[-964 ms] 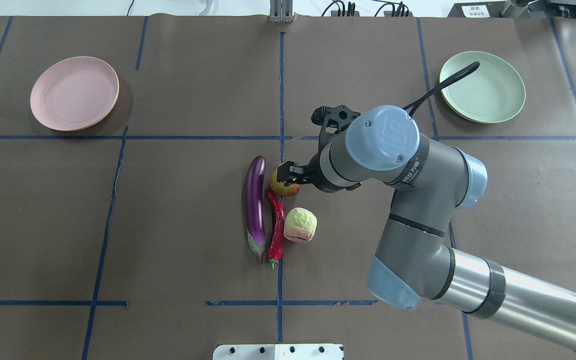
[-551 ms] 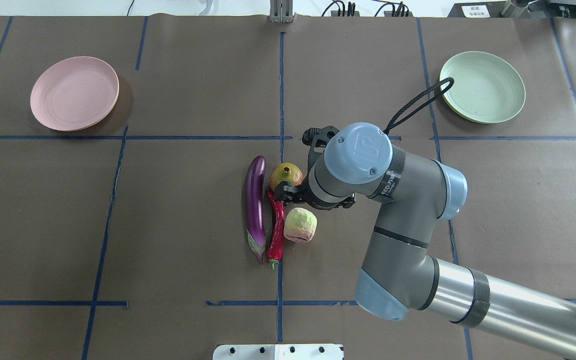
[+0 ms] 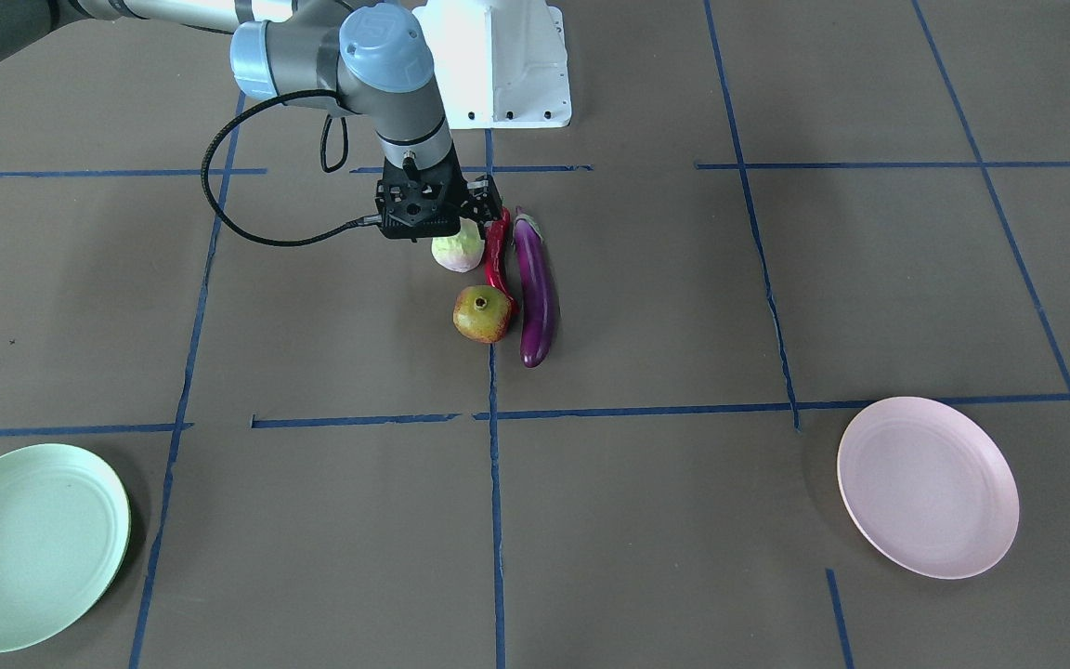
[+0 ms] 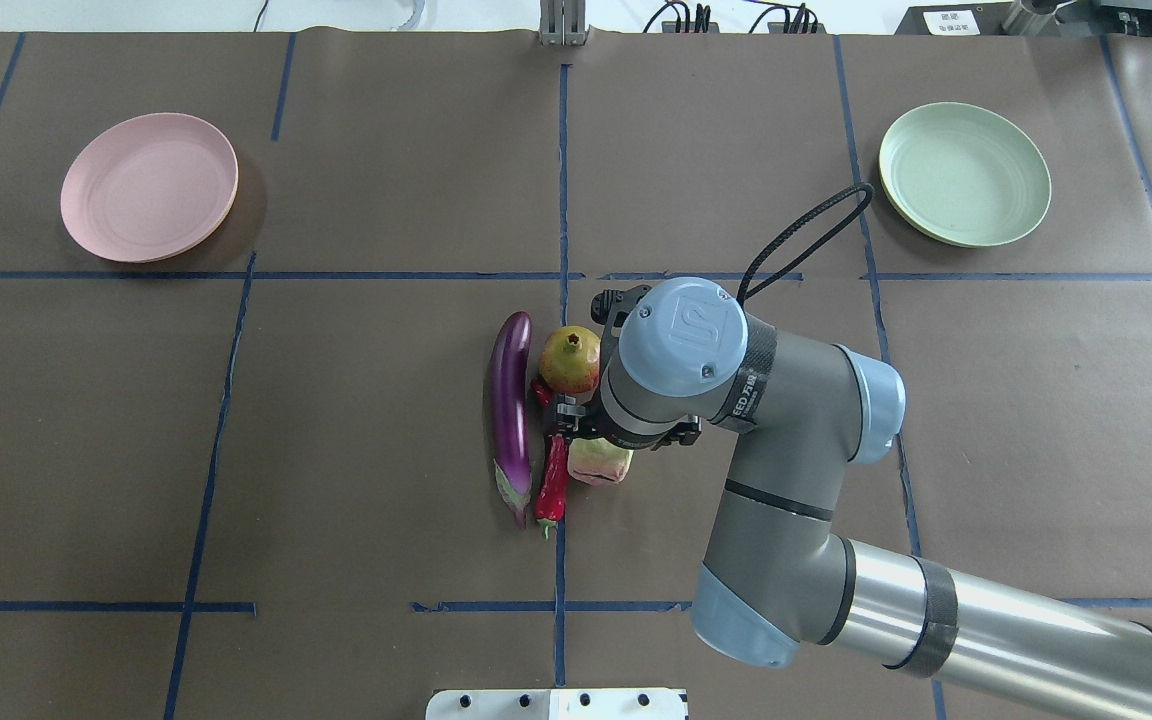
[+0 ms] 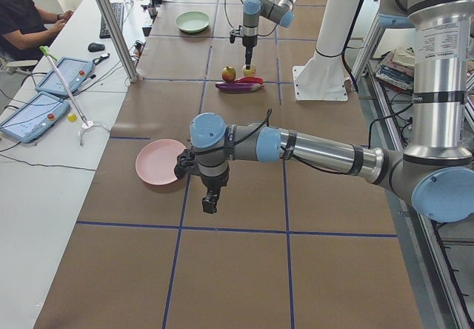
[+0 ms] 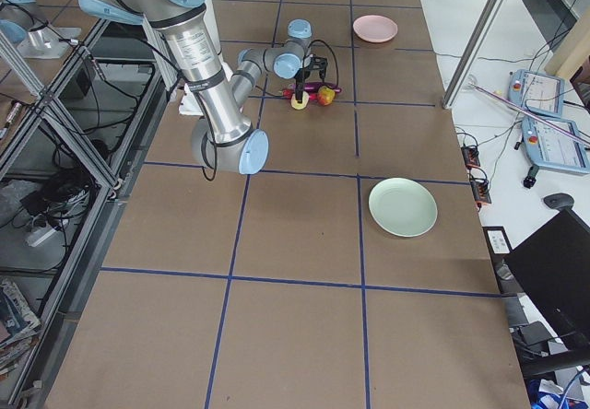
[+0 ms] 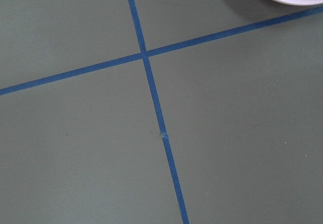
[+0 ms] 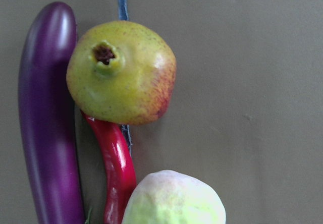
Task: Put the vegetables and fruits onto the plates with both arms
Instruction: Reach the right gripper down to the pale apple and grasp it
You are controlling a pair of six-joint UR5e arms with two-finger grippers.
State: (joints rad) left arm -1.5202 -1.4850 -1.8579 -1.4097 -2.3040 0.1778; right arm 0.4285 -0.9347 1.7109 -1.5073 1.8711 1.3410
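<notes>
The purple eggplant (image 4: 510,400), the red chili (image 4: 554,480), the pomegranate-like fruit (image 4: 570,360) and the pale green-white fruit (image 4: 601,462) lie close together at the table's middle. My right gripper (image 4: 564,420) hovers over the pale fruit and the chili, looks open and holds nothing. The right wrist view shows the pomegranate-like fruit (image 8: 121,72), eggplant (image 8: 48,118), chili (image 8: 118,173) and pale fruit (image 8: 174,199), but no fingers. My left gripper (image 5: 209,201) shows only in the exterior left view, near the pink plate (image 4: 149,187); I cannot tell its state. The mint green plate (image 4: 964,173) is empty.
The white base block (image 3: 498,65) stands at the robot's edge of the table. A black cable (image 4: 801,235) loops off the right wrist. Blue tape lines cross the brown table cover. Both plates sit far from the produce, at opposite far corners.
My right arm has moved back toward the robot, from over the pomegranate-like fruit to over the pale fruit and chili. The fruits and vegetables have not moved.
</notes>
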